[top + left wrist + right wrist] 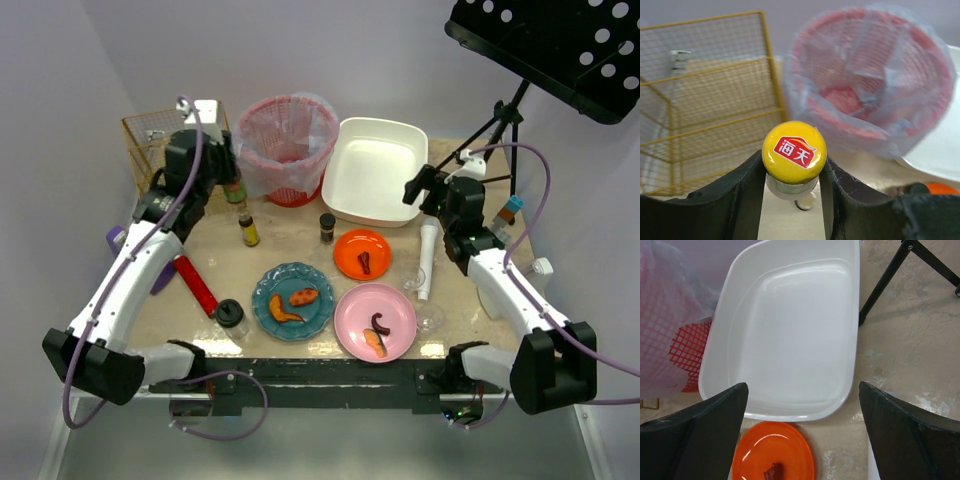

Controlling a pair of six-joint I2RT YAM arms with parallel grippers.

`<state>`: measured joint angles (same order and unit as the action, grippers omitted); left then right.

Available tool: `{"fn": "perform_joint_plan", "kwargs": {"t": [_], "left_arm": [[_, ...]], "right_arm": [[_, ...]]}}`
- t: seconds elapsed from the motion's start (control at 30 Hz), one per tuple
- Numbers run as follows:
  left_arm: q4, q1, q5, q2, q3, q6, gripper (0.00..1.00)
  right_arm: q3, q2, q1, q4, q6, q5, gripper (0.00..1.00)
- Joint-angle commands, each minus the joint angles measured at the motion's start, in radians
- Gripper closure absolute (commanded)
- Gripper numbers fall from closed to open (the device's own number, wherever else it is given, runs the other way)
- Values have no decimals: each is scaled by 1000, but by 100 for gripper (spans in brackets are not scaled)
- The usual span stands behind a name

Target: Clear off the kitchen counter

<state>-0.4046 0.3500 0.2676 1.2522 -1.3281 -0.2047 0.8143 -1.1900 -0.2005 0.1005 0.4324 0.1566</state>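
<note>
Left jaws grip yellow-capped bottle (794, 152); right jaws gape beside white tub (790, 330)

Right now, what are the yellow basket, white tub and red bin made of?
Basket: looks like thin metal wire, painted yellow; its grid is see-through. Tub: probably smooth glossy plastic; light shines off it. Bin: likely red plastic mesh, lined with a thin crinkly clear bag.

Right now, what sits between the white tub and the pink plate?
The orange plate, between white tub and pink plate, shown in the top view.
</note>
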Motion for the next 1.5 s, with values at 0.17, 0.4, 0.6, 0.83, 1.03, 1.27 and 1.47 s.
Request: {"fn": "perform_joint_plan", "kwargs": {"t": [0.17,0.4,0.6,0.83,1.03,1.27,1.47], "left_arm": [[171,-215,-33,38,-166,25,100],[318,-276,-42,213,-240,30,100],[441,-335,-100,337,-263,-19,100],[504,-339,-97,389,-301,-15,100],[552,-338,-120,398,-257,-7,100],[677,-336,-136,339,-25,-7,100],[742,-336,-127,306,112,-15,100]], "right_arm": [[43,24,3,-16,-15,-26,3],[25,62,3,-33,-17,-11,3],[9,78,3,-35,-15,-6,3],[-1,75,3,-30,-17,-5,2],[-4,66,3,-25,-11,-8,2],[-17,63,3,-10,-6,-20,2],[-15,56,3,2,-7,-37,2]]}}
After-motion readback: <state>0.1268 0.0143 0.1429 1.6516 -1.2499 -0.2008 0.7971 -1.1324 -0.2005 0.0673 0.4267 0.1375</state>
